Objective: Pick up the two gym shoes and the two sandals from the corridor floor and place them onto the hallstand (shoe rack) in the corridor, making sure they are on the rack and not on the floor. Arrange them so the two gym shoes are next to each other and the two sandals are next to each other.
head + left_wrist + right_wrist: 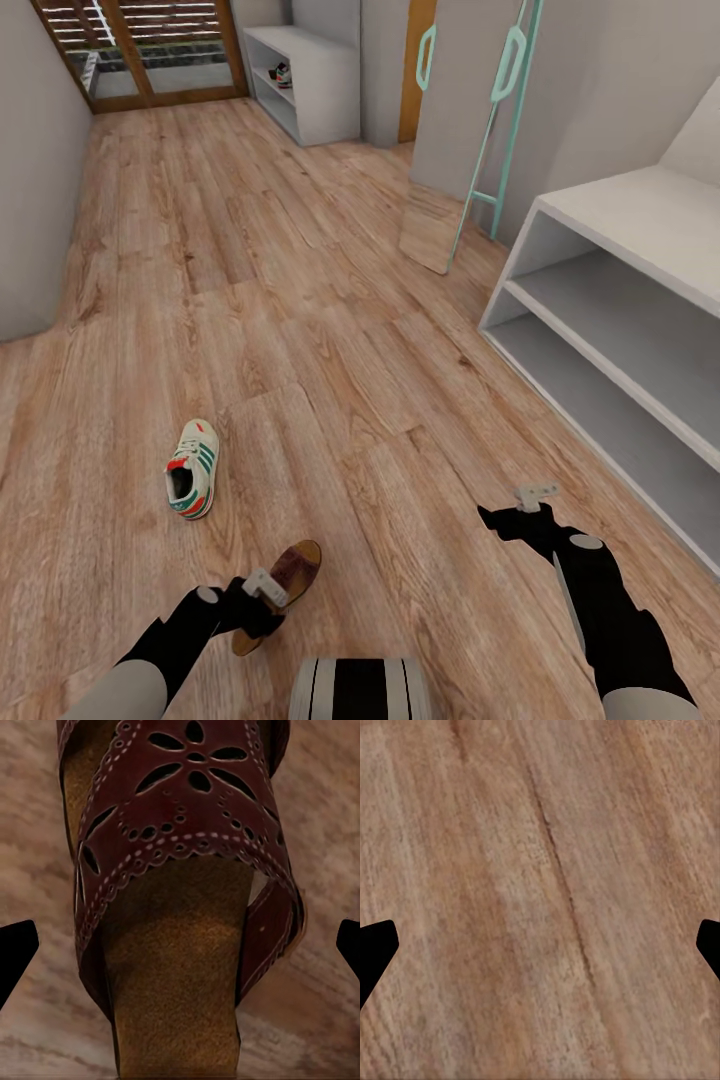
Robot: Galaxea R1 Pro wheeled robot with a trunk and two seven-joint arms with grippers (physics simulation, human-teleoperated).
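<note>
One gym shoe, white with green stripes and a red-orange heel, lies alone on the corridor floor at the left. A dark-brown sandal with a tan insole lies nearer to me. My left gripper hovers over its heel end. In the left wrist view the sandal is very close, and the gripper is open, with a fingertip on either side, not touching it. My right gripper hangs open over bare planks. The hallstand stands at the right with bare shelves.
A smaller white two-tier bench stands far down the corridor, with a small sneaker-like thing on its shelf. A leaning mirror with a teal frame rests against the right wall. A grey wall bounds the left side.
</note>
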